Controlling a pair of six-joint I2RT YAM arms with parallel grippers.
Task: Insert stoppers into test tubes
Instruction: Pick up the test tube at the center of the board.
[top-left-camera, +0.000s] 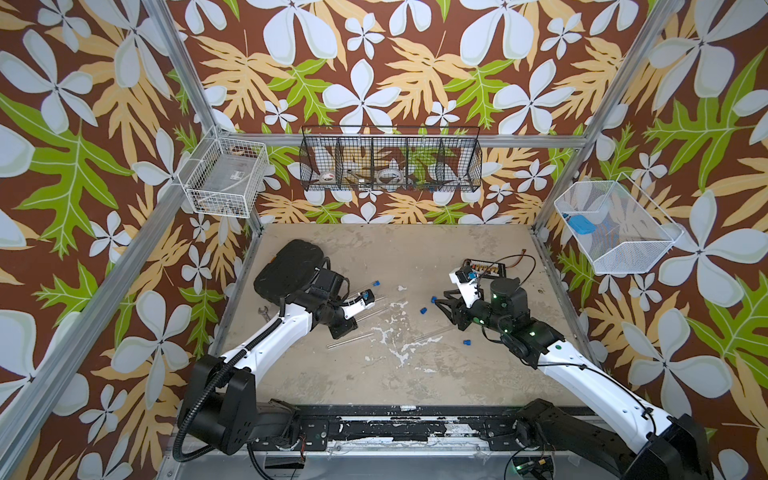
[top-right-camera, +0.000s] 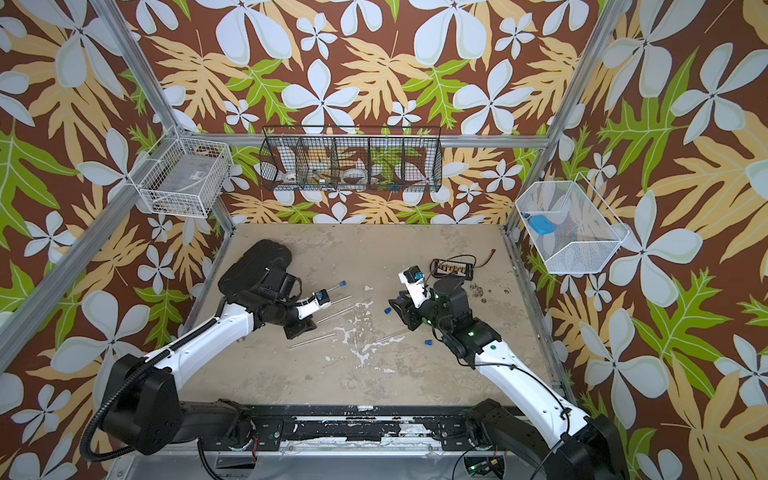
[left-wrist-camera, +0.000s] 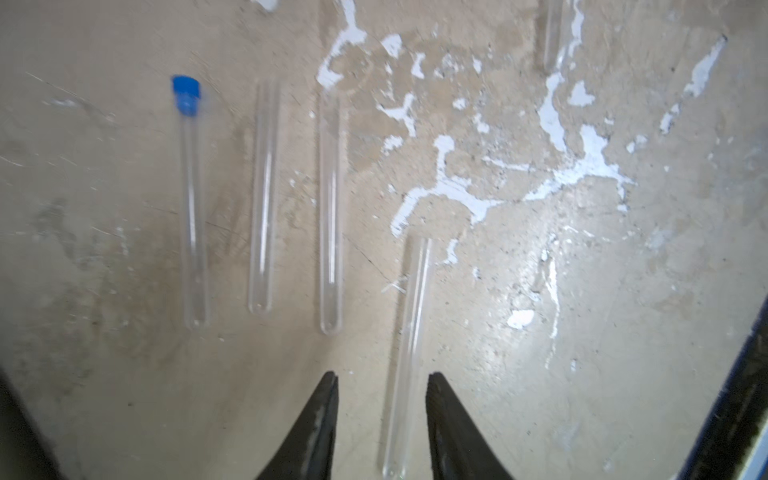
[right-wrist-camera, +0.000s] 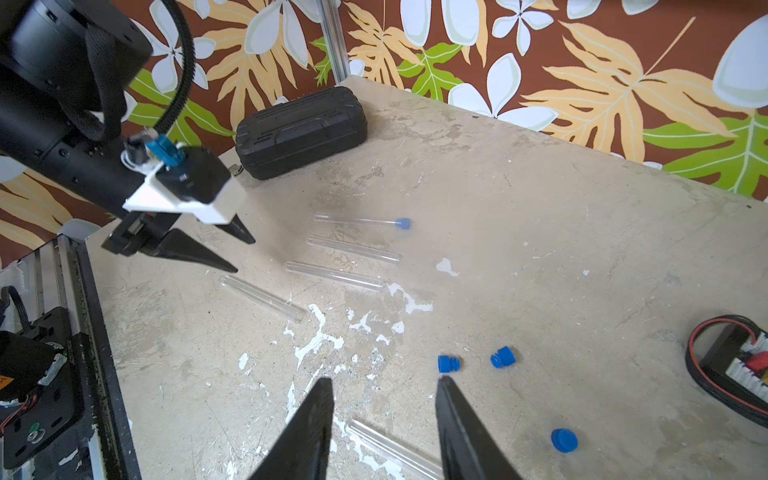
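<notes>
paint-flecked bench (left-wrist-camera: 623, 332), floral walls (top-left-camera: 374, 62). my left gripper (left-wrist-camera: 383, 376) hangs released, jaws astride an unstoppered test tube (left-wrist-camera: 409, 332), not touching it. three tubes (left-wrist-camera: 330, 208) lie to one side, the farthest wearing a blue stopper (left-wrist-camera: 185, 93). my right gripper (right-wrist-camera: 384, 379), also released, has loose stoppers (right-wrist-camera: 449, 363) just ahead.

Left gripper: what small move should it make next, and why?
Probably lower and close on the bare test tube lying between its open jaws. The left gripper stands astride that tube, which has no stopper yet, while one capped tube lies further off and loose stoppers wait near the right gripper.
</notes>
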